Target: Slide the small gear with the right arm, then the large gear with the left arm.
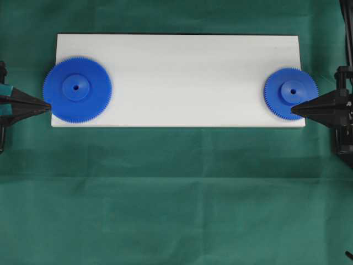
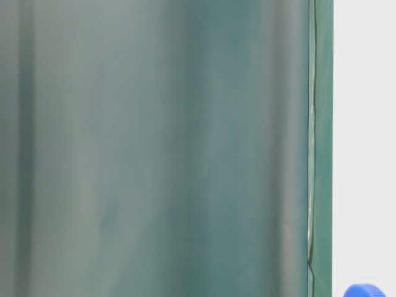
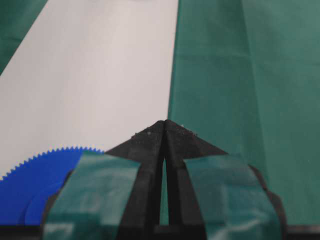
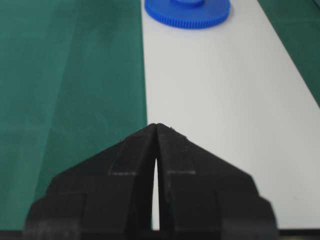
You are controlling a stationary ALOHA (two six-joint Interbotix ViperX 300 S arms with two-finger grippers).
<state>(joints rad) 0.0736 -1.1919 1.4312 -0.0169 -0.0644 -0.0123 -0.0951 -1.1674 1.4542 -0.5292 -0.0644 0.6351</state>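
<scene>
The large gear (image 1: 77, 88) lies flat on the left end of a white board (image 1: 182, 77), and the small gear (image 1: 290, 94) lies on its right end. My left gripper (image 1: 48, 104), marked with teal patches, is shut with its tip well above the table. The left wrist view shows that gripper (image 3: 165, 121) shut on nothing, with the large gear (image 3: 30, 180) beside it. My right gripper (image 1: 292, 109) is shut and its tip overlaps the small gear's lower edge. In the right wrist view the right gripper (image 4: 157, 125) holds nothing, and the large gear (image 4: 187, 12) sits far ahead.
Green cloth (image 1: 176, 193) covers the table around the board. The board's long middle stretch between the two gears is bare. A sliver of blue gear (image 2: 364, 291) shows in the table-level view; I cannot tell which gear it is.
</scene>
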